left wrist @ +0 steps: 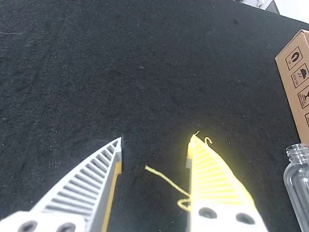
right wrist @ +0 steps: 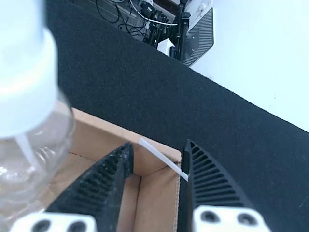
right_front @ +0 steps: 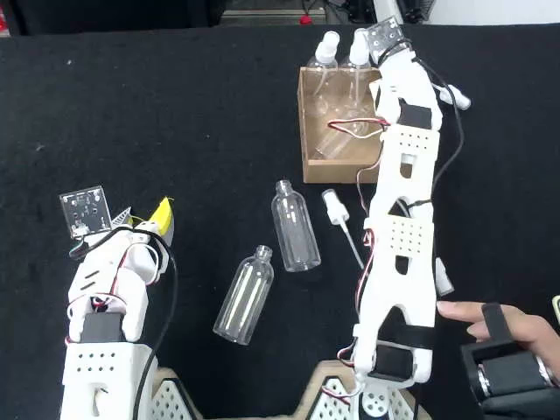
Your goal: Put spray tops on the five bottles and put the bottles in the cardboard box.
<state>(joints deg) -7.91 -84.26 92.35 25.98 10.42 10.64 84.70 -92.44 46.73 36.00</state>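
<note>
The cardboard box (right_front: 308, 131) stands at the far middle of the table. It holds two upright bottles with spray tops (right_front: 326, 54) and a third bottle lying down (right_front: 337, 138). On the table lie two clear bottles without tops, one (right_front: 295, 226) in front of the box and another (right_front: 245, 293) nearer me. Beside them lies a loose spray top (right_front: 336, 208). My right arm (right_front: 398, 175) stretches over the box. My right gripper (right wrist: 158, 145) is open above the box's corner, with a thin white tube (right wrist: 161, 157) crossing the gap. My left gripper (right_front: 144, 217) (left wrist: 156, 140) is open and holds nothing.
A person's hand (right_front: 507, 331) rests at the near right beside my right arm's base. A small white part (right_front: 444, 280) lies right of that arm and another (right_front: 457, 96) lies right of the box. In the left wrist view the box (left wrist: 295, 72) and a bottle neck (left wrist: 299, 166) show.
</note>
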